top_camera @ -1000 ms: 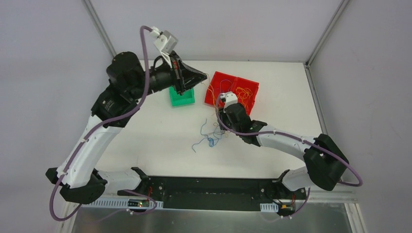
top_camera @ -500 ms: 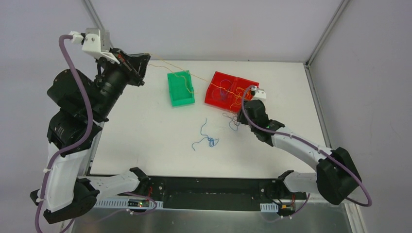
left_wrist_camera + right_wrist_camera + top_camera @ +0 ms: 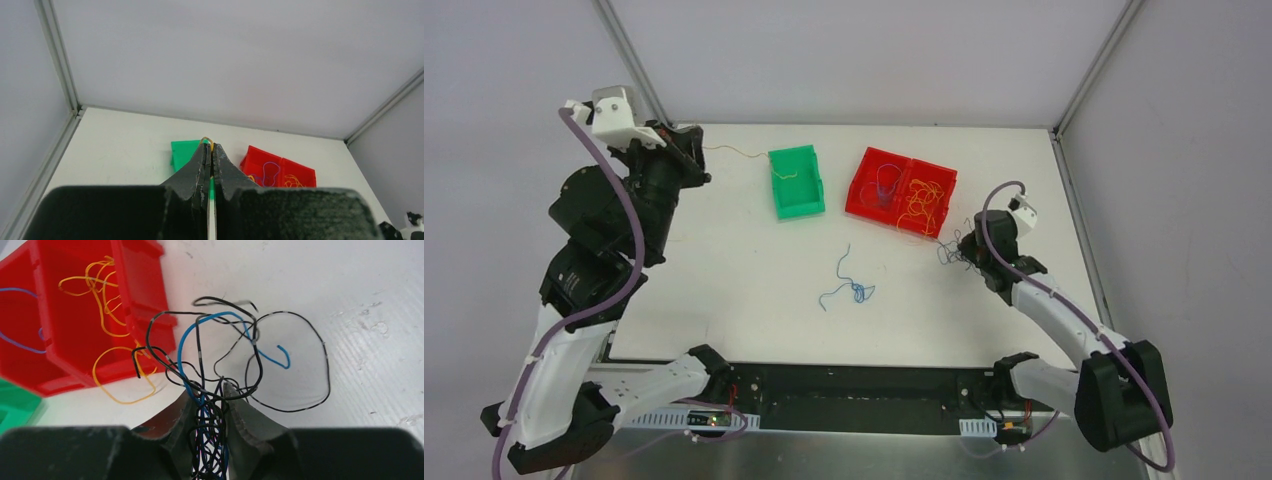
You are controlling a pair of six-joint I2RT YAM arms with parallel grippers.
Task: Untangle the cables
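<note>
My right gripper (image 3: 965, 250) is closing on a tangle of black and blue cables (image 3: 210, 425), whose loops (image 3: 260, 355) fan out past the fingertips over the white table, just right of the red bin (image 3: 902, 190). At the far left, my left gripper (image 3: 696, 150) is raised and shut on a thin yellow cable (image 3: 744, 152) that trails into the green bin (image 3: 796, 182). In the left wrist view a yellow loop (image 3: 206, 140) pokes out of that gripper's (image 3: 210, 146) closed tips. One loose blue cable (image 3: 849, 285) lies mid-table.
The red bin's left compartment holds a purple-blue strand (image 3: 884, 182) and its right one yellow strands (image 3: 924, 200). A yellow loop (image 3: 120, 375) hangs over the red wall (image 3: 145, 305) onto the table. Grey walls and a metal frame enclose the table (image 3: 724, 270).
The left arm swung left and back, drawing the yellow cable out of the tangle. The right gripper carried the black and blue tangle rightward past the red bin, its jaws narrowing.
</note>
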